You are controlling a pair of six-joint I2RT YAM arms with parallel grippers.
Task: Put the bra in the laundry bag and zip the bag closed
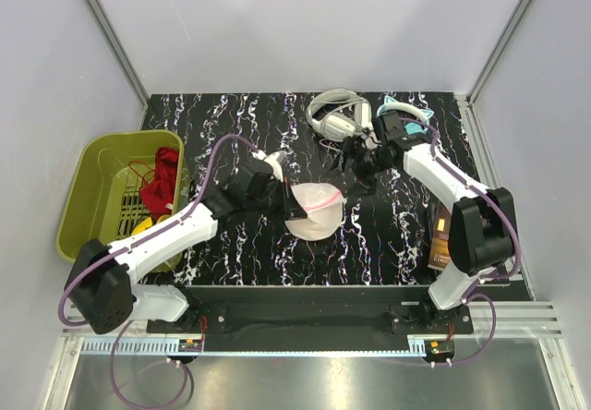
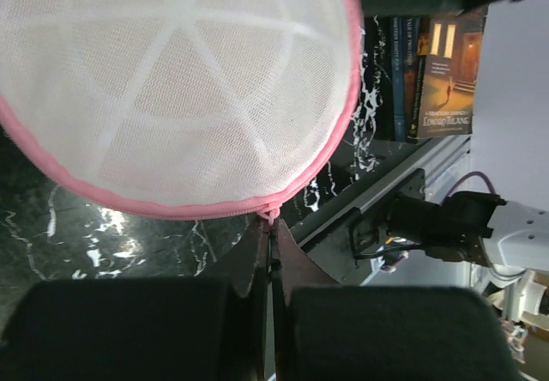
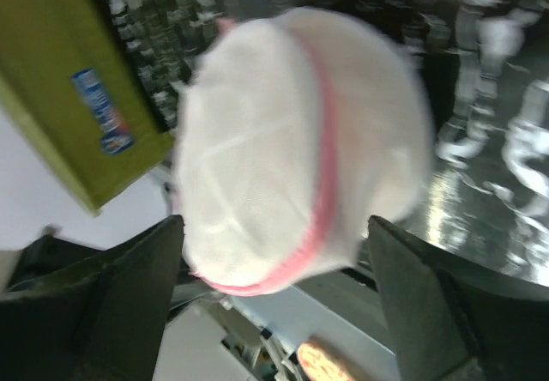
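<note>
The laundry bag (image 1: 316, 211) lies mid-table, a round white mesh dome with pink zipper trim and white ribs (image 2: 171, 81). A faint peach tint shows through the mesh; I cannot make out the bra itself. My left gripper (image 1: 294, 205) sits at the bag's left edge, shut on the pink zipper pull (image 2: 273, 216) where the trim ends. My right gripper (image 1: 355, 161) hovers up and right of the bag, apart from it. In the right wrist view its fingers (image 3: 129, 287) stand wide open with nothing between them, and the bag (image 3: 292, 141) looks blurred ahead of them.
An olive-green basket (image 1: 92, 165) with a dark red garment (image 1: 164, 177) stands at the left edge. White headphones (image 1: 337, 113) and teal headphones (image 1: 408, 112) lie at the back. Books (image 1: 441, 239) lie by the right arm's base.
</note>
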